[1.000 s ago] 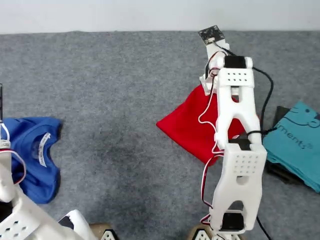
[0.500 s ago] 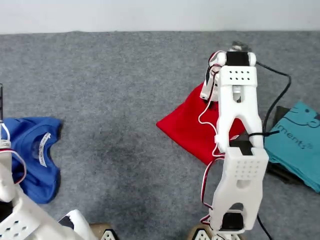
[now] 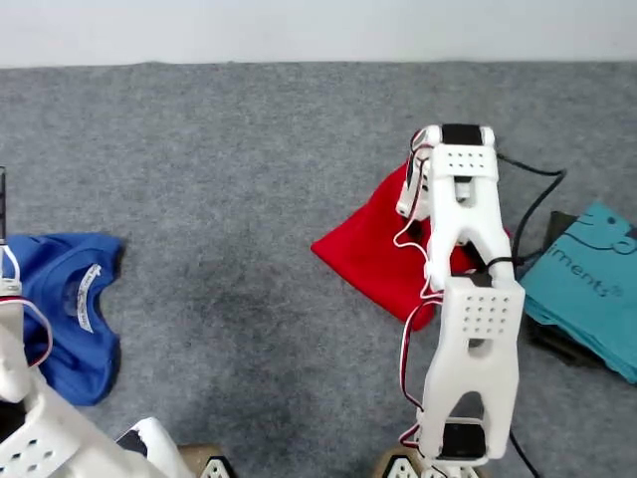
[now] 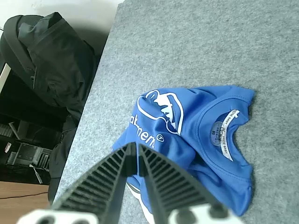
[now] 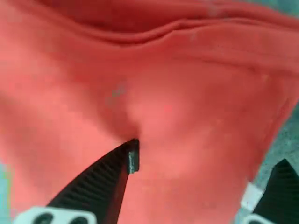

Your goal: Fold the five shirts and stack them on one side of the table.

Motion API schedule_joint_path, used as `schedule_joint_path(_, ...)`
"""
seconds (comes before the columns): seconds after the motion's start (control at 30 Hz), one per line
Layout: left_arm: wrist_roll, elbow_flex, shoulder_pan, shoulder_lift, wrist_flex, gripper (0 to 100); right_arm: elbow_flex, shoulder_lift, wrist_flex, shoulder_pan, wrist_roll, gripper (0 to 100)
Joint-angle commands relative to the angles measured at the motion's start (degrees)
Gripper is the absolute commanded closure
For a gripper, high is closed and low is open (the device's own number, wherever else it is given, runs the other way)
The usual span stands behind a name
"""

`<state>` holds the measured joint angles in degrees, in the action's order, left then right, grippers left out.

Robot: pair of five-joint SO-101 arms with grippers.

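Observation:
A red shirt (image 3: 370, 255) lies folded right of the table's middle, with my right arm (image 3: 466, 229) bent down over its far part. In the right wrist view my right gripper (image 5: 205, 164) is open against the red shirt (image 5: 187, 93), one fingertip (image 5: 131, 156) pressing into the cloth. A blue shirt (image 3: 70, 304) lies crumpled at the left edge. My left gripper (image 4: 136, 151) hangs shut and empty above the blue shirt (image 4: 191, 135). A folded teal shirt (image 3: 587, 284) rests on a dark folded one (image 3: 562, 341) at the right edge.
The grey felt table (image 3: 219, 169) is bare between the blue and red shirts. My left arm (image 3: 30, 428) stands at the near left corner. A black backpack (image 4: 51, 60) sits off the table's left edge (image 4: 100, 74).
My right arm's wrist has swung back from the far edge and dropped onto the red shirt. The left arm and the other shirts have not moved.

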<state>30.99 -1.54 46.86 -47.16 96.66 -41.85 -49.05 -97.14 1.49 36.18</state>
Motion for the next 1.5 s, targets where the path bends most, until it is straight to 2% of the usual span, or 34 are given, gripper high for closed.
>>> schedule_joint_path(0.0,0.35,0.04,0.18,-0.44,0.09,99,-2.73,-2.86,1.54,-1.36,1.32,60.6)
schedule_joint_path(0.07,0.35,0.04,0.18,-0.26,0.09,99,-2.81,-5.32,3.21,-2.07,1.23,69.0)
schedule_joint_path(0.2,0.35,0.04,0.18,-0.26,0.0,99,-2.99,-8.75,4.88,-3.47,1.05,95.8)
schedule_joint_path(0.23,0.35,0.04,0.18,-0.35,0.0,99,-2.99,-9.1,4.97,-3.91,0.79,99.8)
schedule_joint_path(0.33,0.35,0.04,0.18,-0.35,0.0,99,-3.08,-9.1,4.44,-4.09,-2.02,94.4)
schedule_joint_path(0.43,0.35,0.04,0.18,-0.26,0.0,99,-3.08,-7.87,4.18,-4.18,-6.07,99.5)
schedule_joint_path(0.8,0.35,0.04,0.18,-0.53,0.09,99,-2.9,11.74,-5.49,-4.97,-22.33,98.8)
schedule_joint_path(0.93,0.35,0.31,0.18,-0.53,0.09,99,-1.67,21.41,-5.67,-10.42,-30.51,98.8)
schedule_joint_path(1.17,0.26,0.13,0.18,-0.53,0.09,99,-1.14,34.33,-5.67,-17.54,-38.77,98.9)
schedule_joint_path(1.37,0.26,0.04,0.18,-0.53,0.09,99,-1.05,38.73,-5.67,-23.87,-40.7,98.9)
schedule_joint_path(1.47,-1.93,0.04,0.18,-0.53,0.0,99,-1.05,38.73,-5.67,-27.82,-41.41,98.9)
